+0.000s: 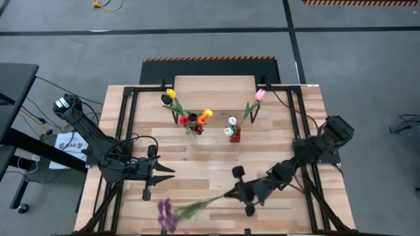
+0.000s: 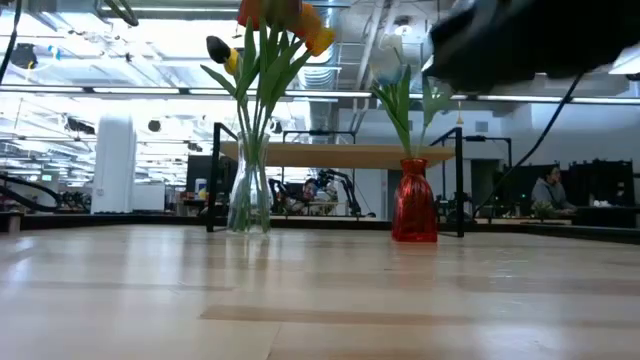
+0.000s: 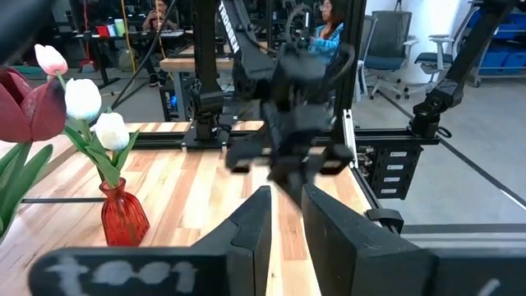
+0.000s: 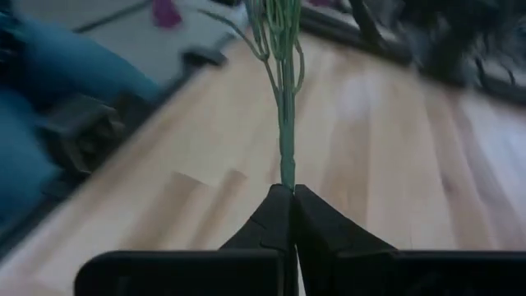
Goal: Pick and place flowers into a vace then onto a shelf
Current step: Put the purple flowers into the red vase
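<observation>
My right pincer (image 4: 289, 191) is clamped on the very end of the purple sprig (image 1: 168, 215), which is up in the air over the near part of the table (image 1: 197, 160); with so thin and bendy a green stem, I judge it could slip or swing on the way and miss a vase mouth. My left pincer (image 1: 167, 173) waits nearby, fingers narrow and holding nothing. The red vase (image 1: 234, 136) and clear vase (image 1: 191, 130) already hold tulips in front of the shelf (image 1: 213, 84).

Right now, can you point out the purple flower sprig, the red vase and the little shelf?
purple sprig (image 1: 167, 214): high view, on its purple blooms.
red vase (image 2: 414, 212): low view, on its round red body.
shelf (image 2: 330, 154): low view, on the front edge of its wooden top.
</observation>
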Controlling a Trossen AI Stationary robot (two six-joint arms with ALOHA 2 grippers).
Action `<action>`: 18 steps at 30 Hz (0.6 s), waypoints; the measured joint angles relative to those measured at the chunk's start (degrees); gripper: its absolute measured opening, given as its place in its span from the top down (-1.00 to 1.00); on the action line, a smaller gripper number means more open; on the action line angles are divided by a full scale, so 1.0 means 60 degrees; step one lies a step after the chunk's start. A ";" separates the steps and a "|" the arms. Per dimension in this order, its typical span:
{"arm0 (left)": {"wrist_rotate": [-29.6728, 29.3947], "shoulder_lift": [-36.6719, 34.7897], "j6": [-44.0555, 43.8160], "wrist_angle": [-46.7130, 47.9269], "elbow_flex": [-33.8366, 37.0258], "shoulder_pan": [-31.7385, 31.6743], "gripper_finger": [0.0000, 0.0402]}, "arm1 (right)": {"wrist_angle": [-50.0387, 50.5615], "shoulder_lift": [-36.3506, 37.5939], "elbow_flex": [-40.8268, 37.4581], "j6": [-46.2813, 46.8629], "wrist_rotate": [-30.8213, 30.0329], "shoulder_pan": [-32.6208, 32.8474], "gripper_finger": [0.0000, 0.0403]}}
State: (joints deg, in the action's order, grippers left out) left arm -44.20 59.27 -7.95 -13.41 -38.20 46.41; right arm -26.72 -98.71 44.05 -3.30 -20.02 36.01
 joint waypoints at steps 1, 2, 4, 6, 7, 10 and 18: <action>-0.0004 0.0000 0.0003 0.0000 0.0000 0.0000 0.69 | -0.0073 0.0144 0.0008 -0.0260 0.0026 0.0088 1.00; -0.0004 0.0000 0.0008 0.0000 0.0000 0.0000 0.69 | -0.0102 0.0285 0.0008 -0.0493 0.0151 0.0174 1.00; -0.0004 0.0000 0.0015 0.0004 0.0000 0.0000 0.69 | -0.0272 0.0540 0.0008 -0.0877 0.0590 0.0309 1.00; -0.0004 0.0000 0.0114 0.0004 0.0000 0.0000 0.69 | -0.0578 0.0745 0.0012 -0.1300 0.1120 0.0427 1.00; -0.0004 0.0000 0.0162 0.0004 0.0000 0.0000 0.69 | -0.0758 0.0813 0.0012 -0.1564 0.1185 0.0504 1.00; -0.0030 0.0000 0.0231 0.0004 0.0000 -0.0027 0.69 | -0.1510 0.0957 0.0012 -0.2558 0.1219 0.0681 1.00; 0.0300 0.0020 0.0263 -0.0087 0.0000 -0.0752 0.69 | -0.4530 0.1150 0.0031 -0.5207 0.1208 0.0442 1.00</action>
State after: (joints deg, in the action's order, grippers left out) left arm -42.40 59.38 -6.37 -13.93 -38.20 41.90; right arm -53.90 -91.81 44.23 -34.54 -12.78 38.67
